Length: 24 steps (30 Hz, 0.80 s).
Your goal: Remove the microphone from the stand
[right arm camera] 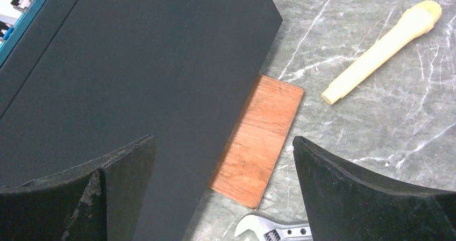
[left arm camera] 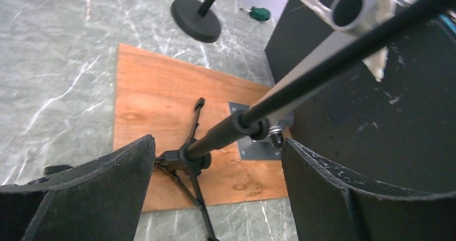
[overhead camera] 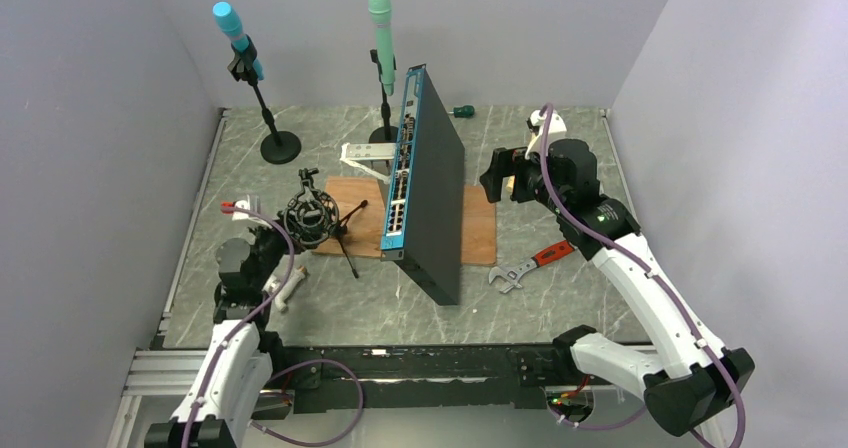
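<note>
I am judging this to be the opening of the removal, with no grip made yet. The left gripper [left arm camera: 218, 144] is straddling the pole of the small black tripod stand [left arm camera: 312, 78]. Its fingers [left arm camera: 102, 190] are spread wide, one on either side of the pole, pinching nothing. The black shock-mount ring [overhead camera: 309, 218] at that stand's head is lying close to this gripper, and I cannot tell whether it is carrying anything.

The right gripper [right arm camera: 224, 141] is hovering beside the black network switch [right arm camera: 134, 63], which is standing on edge on the brown wooden board [right arm camera: 258, 144]. Its fingers are likewise spread and empty. A cream plastic microphone [right arm camera: 382, 50] is lying loose on the grey marble desk [overhead camera: 330, 308] near the board, off any stand.

The teal-headed microphone [overhead camera: 230, 23] and the mint-green microphone [overhead camera: 381, 28] are sitting clipped in their round-based stands [overhead camera: 280, 146] at the back, well apart from both grippers. In my judgement, the next move is calling for the left gripper to close on the small tripod stand's pole. The fingers should close on the pole without tipping the base.
</note>
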Tool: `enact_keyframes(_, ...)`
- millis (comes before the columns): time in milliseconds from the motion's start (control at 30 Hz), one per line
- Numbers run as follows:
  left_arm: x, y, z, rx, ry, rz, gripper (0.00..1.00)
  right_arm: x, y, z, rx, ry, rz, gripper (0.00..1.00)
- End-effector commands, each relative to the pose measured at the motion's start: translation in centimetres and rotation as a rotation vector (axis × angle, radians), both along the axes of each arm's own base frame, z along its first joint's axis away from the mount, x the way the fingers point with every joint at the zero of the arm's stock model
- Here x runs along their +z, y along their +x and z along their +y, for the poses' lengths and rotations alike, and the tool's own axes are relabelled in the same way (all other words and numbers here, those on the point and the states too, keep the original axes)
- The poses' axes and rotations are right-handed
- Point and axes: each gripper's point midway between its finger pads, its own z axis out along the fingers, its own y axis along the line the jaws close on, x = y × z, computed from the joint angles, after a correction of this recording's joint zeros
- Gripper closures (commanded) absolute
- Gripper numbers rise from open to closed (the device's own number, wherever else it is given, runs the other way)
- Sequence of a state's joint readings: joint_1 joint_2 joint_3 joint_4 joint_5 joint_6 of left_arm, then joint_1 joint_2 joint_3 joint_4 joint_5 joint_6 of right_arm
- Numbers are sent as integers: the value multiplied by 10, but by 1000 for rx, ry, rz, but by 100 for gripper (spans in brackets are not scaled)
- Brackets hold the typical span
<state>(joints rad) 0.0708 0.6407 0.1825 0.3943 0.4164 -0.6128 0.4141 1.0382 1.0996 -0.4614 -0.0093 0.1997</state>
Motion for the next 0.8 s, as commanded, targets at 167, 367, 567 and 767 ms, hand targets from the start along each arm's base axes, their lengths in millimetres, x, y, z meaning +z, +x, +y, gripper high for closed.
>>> enact_keyframes(167,70,-2,-24,-70,77,-375,6,21,-2,5,30,35,-87,0)
enact_keyframes(367,82,14,-38,-108,247,-418,14,28,-7,3,35,45,-105,0)
enact_keyframes(567,72,23,-40,-115,295,-424,23,32,-12,1,31,53,-119,0)
enact_keyframes(767,79,37,-44,-130,322,-451,39,30,-12,1,33,54,-116,0)
